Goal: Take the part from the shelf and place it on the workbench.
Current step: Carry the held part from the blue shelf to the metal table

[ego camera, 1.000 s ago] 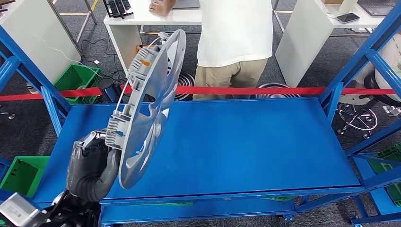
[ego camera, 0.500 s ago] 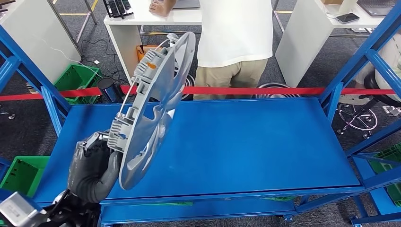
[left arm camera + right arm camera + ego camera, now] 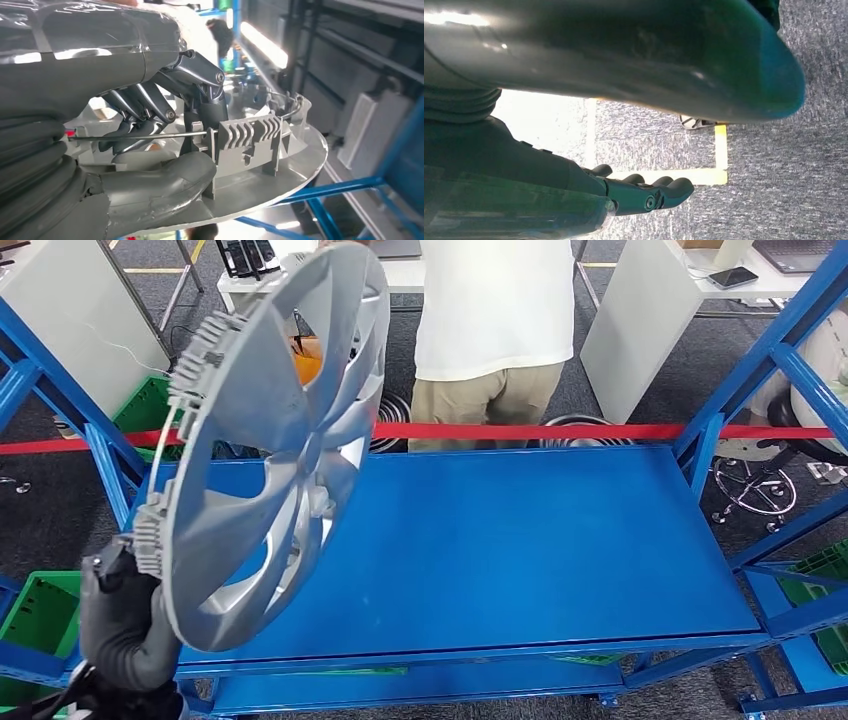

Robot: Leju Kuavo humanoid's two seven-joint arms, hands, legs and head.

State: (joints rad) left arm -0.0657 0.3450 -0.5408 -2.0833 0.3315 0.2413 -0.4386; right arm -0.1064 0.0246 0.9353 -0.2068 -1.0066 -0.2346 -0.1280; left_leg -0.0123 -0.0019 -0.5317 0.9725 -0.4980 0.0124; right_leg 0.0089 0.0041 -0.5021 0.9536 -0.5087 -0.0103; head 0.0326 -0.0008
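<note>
The part is a silver wheel cover (image 3: 270,460) with spokes, and it stands nearly upright over the left end of the blue shelf (image 3: 540,540). Its outer face is turned toward me. My left hand (image 3: 125,625) grips its lower rim from below at the bottom left. In the left wrist view the thumb and fingers (image 3: 150,125) clamp the rim beside a ribbed clip on the back of the wheel cover (image 3: 280,175). My right hand (image 3: 644,192) hangs above the grey floor with nothing in it, its fingers stretched out.
A person in a white shirt (image 3: 495,320) stands behind the red tape (image 3: 600,431) at the shelf's far edge. Blue frame posts (image 3: 770,350) rise at the right and left. Green crates (image 3: 50,605) sit on the floor at the left. White tables stand farther back.
The wheel cover has risen and swung left, turning so its outer face shows instead of its clipped back. My left hand has moved left and lower in the picture.
</note>
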